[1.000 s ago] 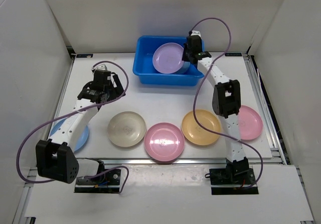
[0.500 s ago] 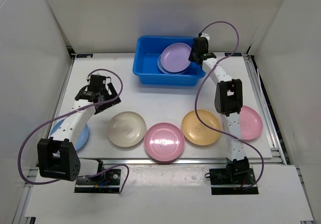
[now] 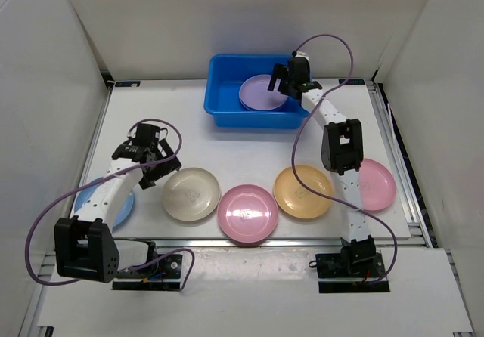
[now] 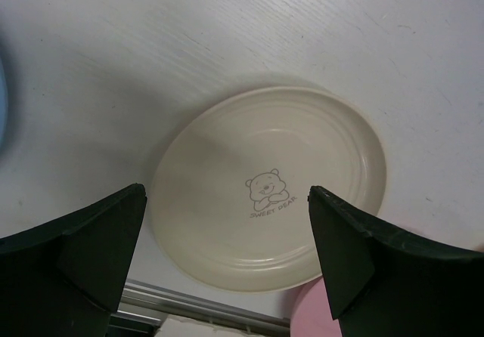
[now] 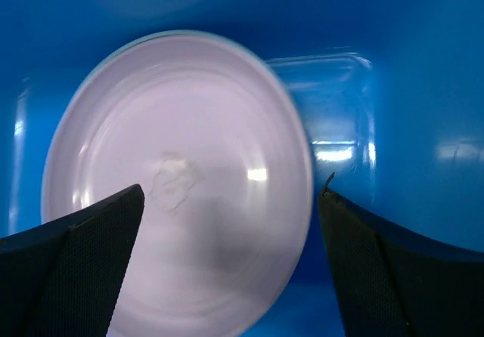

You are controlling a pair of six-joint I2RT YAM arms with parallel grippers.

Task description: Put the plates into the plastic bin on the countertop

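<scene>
A purple plate (image 3: 262, 94) lies near the middle of the blue plastic bin (image 3: 227, 95), on top of a light blue plate whose edge just shows. My right gripper (image 3: 283, 81) hangs open over the right end of the bin; the purple plate (image 5: 178, 182) lies loose below its spread fingers. My left gripper (image 3: 155, 165) is open just left of the beige plate (image 3: 191, 194). That beige plate (image 4: 268, 186), with its bear mark, fills the gap between the fingers. On the countertop (image 3: 249, 144) also lie a pink plate (image 3: 248, 213), an orange-yellow plate (image 3: 302, 192), another pink plate (image 3: 376, 183) and a light blue plate (image 3: 121, 205).
White walls close in the countertop on three sides. A metal rail (image 3: 257, 240) runs along its near edge. Purple cables loop from both arms. The left end of the bin (image 5: 423, 125) shows bare blue floor.
My right gripper opened and let go of the purple plate, which dropped flat into the bin. My left arm moved toward the near side, close to the beige plate.
</scene>
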